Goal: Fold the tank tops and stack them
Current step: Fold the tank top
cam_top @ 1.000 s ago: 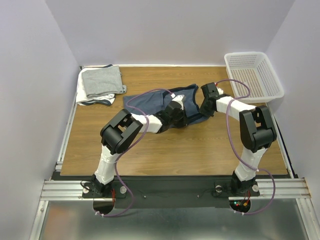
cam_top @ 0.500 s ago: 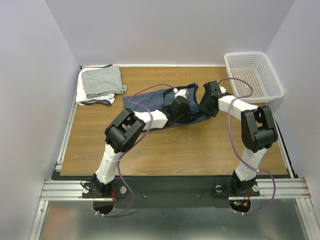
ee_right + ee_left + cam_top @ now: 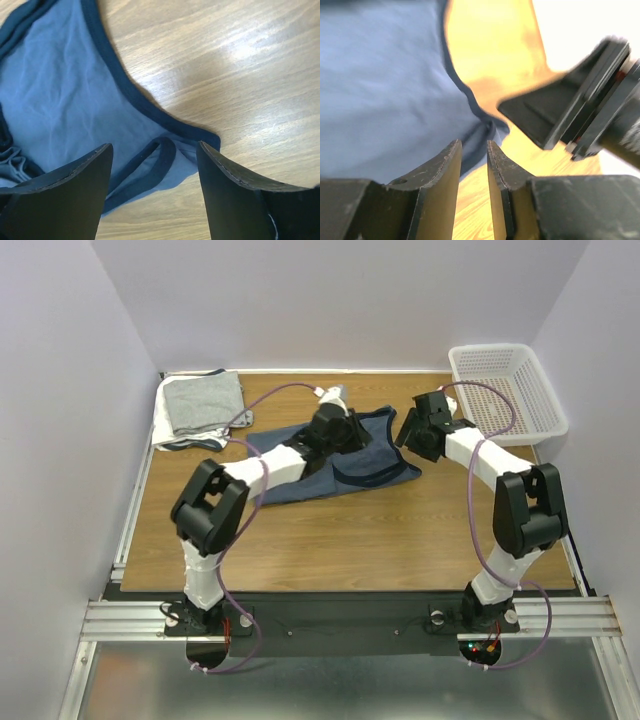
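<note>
A slate-blue tank top [image 3: 350, 468] with navy trim lies partly folded at the middle of the table. My left gripper [image 3: 345, 430] hovers over its back edge, jaws a narrow gap apart with nothing between them [image 3: 474, 146]; blue cloth [image 3: 380, 90] lies below and to the left. My right gripper [image 3: 410, 430] stands just off the top's right corner, wide open and empty [image 3: 155, 147], above a navy-trimmed strap loop [image 3: 160, 160]. Folded grey and white tank tops [image 3: 202, 405] are stacked at the back left corner.
A white perforated basket [image 3: 510, 390] stands at the back right. Purple cables loop over both arms. Bare wooden tabletop [image 3: 350, 540] runs in front of the blue top. In the left wrist view the right gripper's black body [image 3: 570, 115] shows close by on the right.
Both grippers have opened and let the blue top go. The left arm swung back and to the left, the right gripper rose and drew back slightly. The top now lies flatter.
</note>
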You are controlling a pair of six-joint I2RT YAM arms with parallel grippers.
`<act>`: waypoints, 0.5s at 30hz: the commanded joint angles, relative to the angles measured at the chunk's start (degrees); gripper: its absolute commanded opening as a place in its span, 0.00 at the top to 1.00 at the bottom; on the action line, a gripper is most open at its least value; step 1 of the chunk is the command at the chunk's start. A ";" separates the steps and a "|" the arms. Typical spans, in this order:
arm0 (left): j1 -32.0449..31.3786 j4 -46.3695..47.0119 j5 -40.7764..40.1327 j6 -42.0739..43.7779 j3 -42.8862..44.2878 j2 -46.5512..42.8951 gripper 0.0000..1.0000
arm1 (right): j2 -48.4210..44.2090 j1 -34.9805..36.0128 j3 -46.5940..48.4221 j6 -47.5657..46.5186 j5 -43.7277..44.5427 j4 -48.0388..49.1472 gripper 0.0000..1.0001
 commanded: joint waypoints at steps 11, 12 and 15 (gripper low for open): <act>26.21 -17.47 -3.96 5.85 -3.94 -13.52 0.62 | 0.24 28.08 10.99 -1.80 4.05 -0.09 0.40; 27.36 -19.39 -3.25 6.73 -2.80 -12.55 0.63 | 1.56 31.76 13.88 -1.88 4.58 -0.18 0.43; 31.83 -22.47 2.45 10.17 0.97 -8.86 0.63 | 9.63 38.02 20.74 -2.67 5.46 -0.70 0.49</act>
